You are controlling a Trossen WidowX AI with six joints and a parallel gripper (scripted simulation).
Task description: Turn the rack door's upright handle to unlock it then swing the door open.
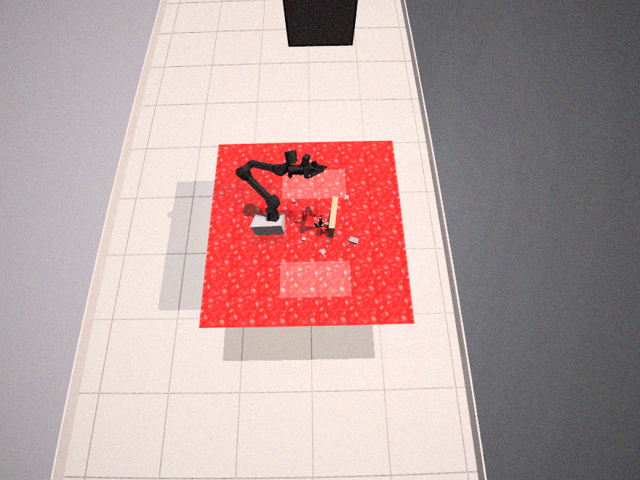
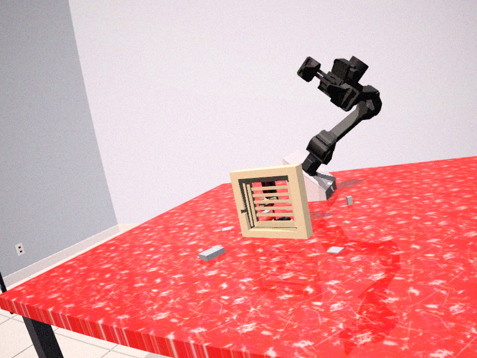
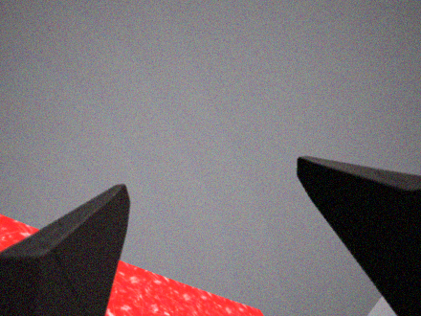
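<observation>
- Above the counter (image 1: 237,294) (image 2: 154,300) (image 3: 144,292), toward the edge nearest the big black box (image 1: 321,22), the arm (image 1: 260,187) (image 2: 346,125) holds the gripper (image 1: 324,167) (image 2: 327,83) (image 3: 211,176) up in the air, well apart from the rack.
- Its fingers are spread nearly as wide as they go, with nothing caught between them.
- Around the middle of the counter stands the rack's tan frame (image 1: 334,209) (image 2: 302,204), upright, its broad face turned to the counter's right-hand edge as the top view has it.
- Inside that frame I can see the slatted door (image 2: 275,223); how far it is swung, I can't tell from here.
- Next to the frame, on the side facing the arm's base block (image 1: 268,228) (image 2: 317,189), sits a small dark piece (image 1: 320,222); whether that's the handle, and how it's turned, I can't make out.
- Between the frame and the right-hand edge lies a flat grey block (image 1: 353,240) (image 2: 211,253), near the frame.
- Toward the black-box edge, a thin pale piece (image 1: 346,196) (image 2: 335,250) lies just beside the frame's end.
</observation>
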